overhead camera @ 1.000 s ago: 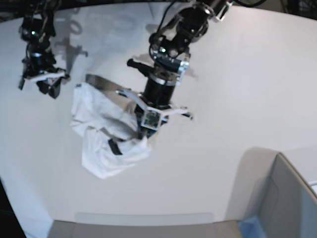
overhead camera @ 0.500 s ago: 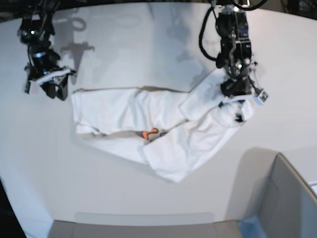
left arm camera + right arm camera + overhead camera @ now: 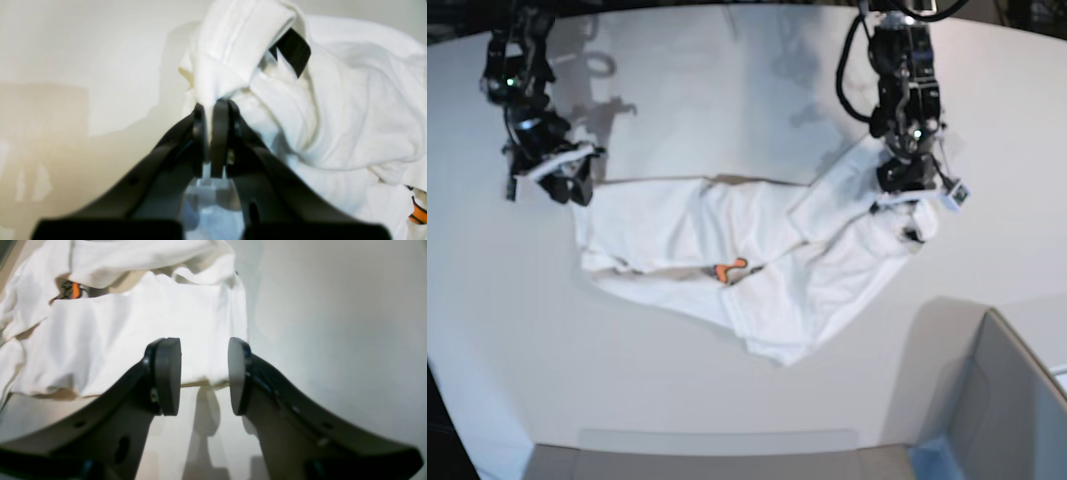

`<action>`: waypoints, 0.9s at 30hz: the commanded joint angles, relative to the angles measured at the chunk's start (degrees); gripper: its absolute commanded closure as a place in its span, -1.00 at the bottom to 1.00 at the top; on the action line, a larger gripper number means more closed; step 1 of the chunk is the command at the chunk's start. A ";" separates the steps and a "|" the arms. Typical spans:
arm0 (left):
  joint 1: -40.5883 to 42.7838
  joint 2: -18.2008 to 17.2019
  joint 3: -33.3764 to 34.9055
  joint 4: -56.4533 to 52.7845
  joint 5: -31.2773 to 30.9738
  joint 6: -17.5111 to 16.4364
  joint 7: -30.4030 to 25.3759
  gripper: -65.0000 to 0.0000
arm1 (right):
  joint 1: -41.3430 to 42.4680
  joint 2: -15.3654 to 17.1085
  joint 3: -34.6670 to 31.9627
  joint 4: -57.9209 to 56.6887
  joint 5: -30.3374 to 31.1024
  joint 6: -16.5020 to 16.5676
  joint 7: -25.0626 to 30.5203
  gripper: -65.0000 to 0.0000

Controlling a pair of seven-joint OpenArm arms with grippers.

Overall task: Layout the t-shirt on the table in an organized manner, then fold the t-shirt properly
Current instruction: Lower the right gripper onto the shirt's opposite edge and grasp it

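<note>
The white t-shirt [image 3: 727, 250] lies stretched and wrinkled across the table [image 3: 727, 80], with a bit of orange print [image 3: 727, 269] showing in a fold. My left gripper [image 3: 909, 205] is at its right end, shut on the cloth beside the ribbed collar [image 3: 233, 43] and black tag [image 3: 293, 50]; the wrist view shows the left gripper [image 3: 211, 113] pinching a raised fold. My right gripper [image 3: 562, 185] is open at the shirt's left corner. In its wrist view the right gripper [image 3: 204, 373] straddles the t-shirt [image 3: 133, 323] hem without touching it.
A grey box [image 3: 1007, 400] with a blue corner [image 3: 932, 455] stands at the lower right. The table's curved edge runs along the top of the base view. Bare tabletop [image 3: 333, 323] lies beside the shirt's left end.
My left gripper dragged the shirt from a crumpled heap out to the right, spreading it wide. The right arm has since moved right and down to the shirt's left corner.
</note>
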 commanded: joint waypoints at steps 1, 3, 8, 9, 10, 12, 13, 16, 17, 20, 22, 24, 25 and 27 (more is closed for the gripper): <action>-0.55 -0.11 -0.08 1.04 0.46 -0.27 -0.62 1.00 | 0.52 0.59 0.63 0.42 0.29 -0.39 1.39 0.27; -0.46 -0.99 0.36 1.04 0.46 -0.27 -0.62 1.00 | 1.57 0.50 0.72 -0.72 0.29 -1.97 1.39 0.27; 0.51 -1.34 0.45 0.95 0.46 -0.27 -0.62 1.00 | 6.14 0.94 0.36 -4.85 0.29 -2.59 1.30 0.27; 0.68 -1.34 0.45 0.95 0.46 -0.27 -0.62 1.00 | 7.46 1.02 -0.08 -6.00 0.03 -2.50 1.30 0.27; 0.68 -1.34 0.45 0.95 0.46 -0.27 -0.62 1.00 | 8.78 1.11 -0.60 -7.14 -0.06 -2.41 1.04 0.27; 0.95 -1.34 0.45 0.95 0.46 -0.27 -0.62 1.00 | 12.30 2.69 -2.10 -9.16 -0.06 -2.32 -2.92 0.27; 0.95 -1.34 0.45 0.95 0.46 -0.27 -0.62 1.00 | 14.23 3.22 -2.98 -10.39 -0.06 -2.32 -5.56 0.27; 0.95 -1.34 0.45 0.95 0.46 -0.27 -0.62 1.00 | 18.36 3.49 -3.94 -13.91 -0.06 -2.41 -8.46 0.27; 0.95 -1.34 0.45 0.95 0.46 -0.27 -0.62 1.00 | 19.24 3.49 -3.94 -14.87 -0.06 -2.41 -8.46 0.27; 0.95 -1.34 0.45 0.95 0.46 -0.27 -0.62 1.00 | 21.00 3.49 -4.12 -16.63 -0.15 -2.32 -8.63 0.27; 0.95 -1.34 0.45 0.95 0.46 -0.27 -0.62 1.00 | 21.79 3.49 -4.56 -17.86 -0.15 -2.32 -8.72 0.27; 0.95 -1.34 0.45 0.95 0.46 -0.27 -0.62 1.00 | 22.23 3.84 -6.67 -19.53 -0.15 -2.32 -8.72 0.27; 0.95 -1.34 0.45 0.95 0.46 -0.27 -0.62 1.00 | 22.49 3.93 -7.81 -20.15 -0.15 -2.32 -8.63 0.27; 0.95 -1.34 0.45 0.95 0.46 -0.27 -0.62 1.00 | 22.49 4.10 -9.31 -20.85 -0.50 -2.32 -8.46 0.27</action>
